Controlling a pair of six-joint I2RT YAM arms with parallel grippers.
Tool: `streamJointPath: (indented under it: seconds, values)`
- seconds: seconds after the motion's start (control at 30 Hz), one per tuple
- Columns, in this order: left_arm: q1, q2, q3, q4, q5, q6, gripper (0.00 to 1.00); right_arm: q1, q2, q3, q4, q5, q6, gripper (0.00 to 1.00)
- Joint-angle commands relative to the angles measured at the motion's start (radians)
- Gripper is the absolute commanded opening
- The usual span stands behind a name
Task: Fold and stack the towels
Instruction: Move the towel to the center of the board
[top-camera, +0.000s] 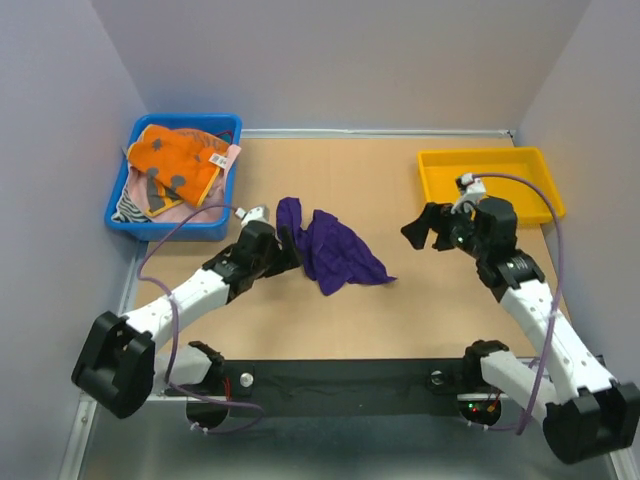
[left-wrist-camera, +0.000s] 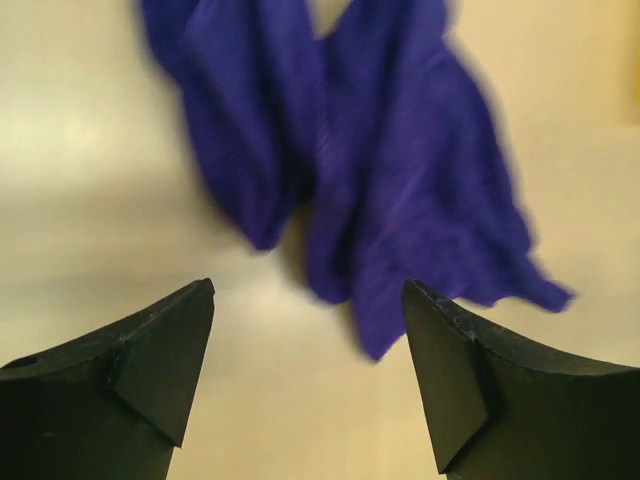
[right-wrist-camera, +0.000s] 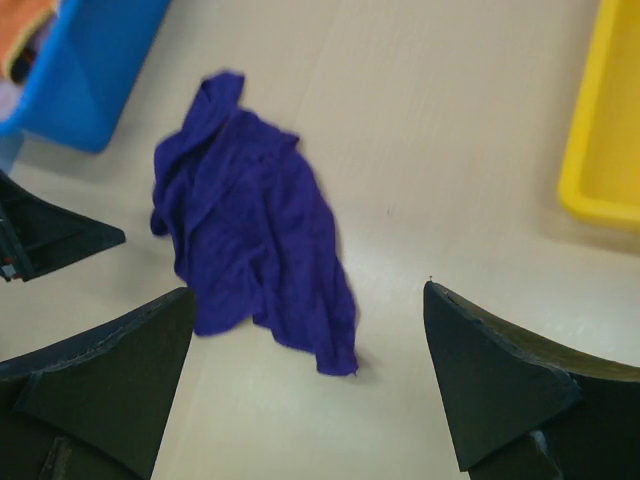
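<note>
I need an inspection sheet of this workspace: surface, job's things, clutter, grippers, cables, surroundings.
Surface: tan table, no spills seen.
Job's things: purple towel crumpled mid-table, unfolded; orange-and-grey towel and pink towel heaped in the blue bin.
Clutter: nothing seen; a yellow tray stands far right.
Grippers: left gripper open beside the purple towel; right gripper open, apart from it.
Cables: purple cable along each arm, none on the towels.
Surroundings: grey walls on three sides.

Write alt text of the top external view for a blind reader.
A crumpled purple towel lies mid-table, the open left claw beside it, the open right claw farther off. A blue bin of other towels sits back left, a yellow tray back right.
</note>
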Motion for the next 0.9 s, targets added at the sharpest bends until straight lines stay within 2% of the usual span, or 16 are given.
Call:
streamJointPath:
  seconds: [0.0, 0.13, 0.17, 0.2, 0.33, 0.43, 0.5, 0.6, 0.77, 0.87]
  values:
    - [0.006, -0.198, -0.100, 0.043, -0.116, -0.060, 0.86, 0.048, 0.157, -0.010, -0.086, -0.078, 0.007, 0.98]
    - [0.003, -0.253, -0.194, 0.051, -0.084, -0.108, 0.82, 0.255, 0.274, -0.028, -0.092, 0.197, 0.029, 0.91]
    - [0.001, -0.253, -0.202, 0.057, -0.079, -0.119, 0.80, 0.271, 0.303, -0.027, -0.089, 0.218, 0.038, 0.90]
    - [0.000, -0.243, -0.206, 0.066, -0.055, -0.122, 0.76, 0.278, 0.329, -0.021, -0.089, 0.232, 0.062, 0.85]
    - [-0.049, -0.186, -0.202, 0.135, -0.027, -0.165, 0.73, 0.289, 0.445, -0.012, -0.074, 0.307, 0.087, 0.78]
    - [-0.107, -0.112, -0.182, 0.171, -0.031, -0.206, 0.70, 0.289, 0.464, -0.016, -0.067, 0.345, 0.116, 0.71]
    - [-0.153, -0.062, -0.179, 0.218, -0.032, -0.251, 0.64, 0.289, 0.473, -0.033, -0.052, 0.379, 0.150, 0.67]
    - [-0.212, 0.019, -0.160, 0.258, -0.044, -0.281, 0.63, 0.289, 0.475, -0.053, -0.035, 0.397, 0.190, 0.62]
    - [-0.282, 0.133, -0.107, 0.277, -0.068, -0.321, 0.62, 0.288, 0.463, -0.108, 0.011, 0.417, 0.240, 0.58]
    - [-0.310, 0.182, -0.084, 0.252, -0.103, -0.337, 0.58, 0.289, 0.438, -0.143, 0.046, 0.416, 0.271, 0.57]
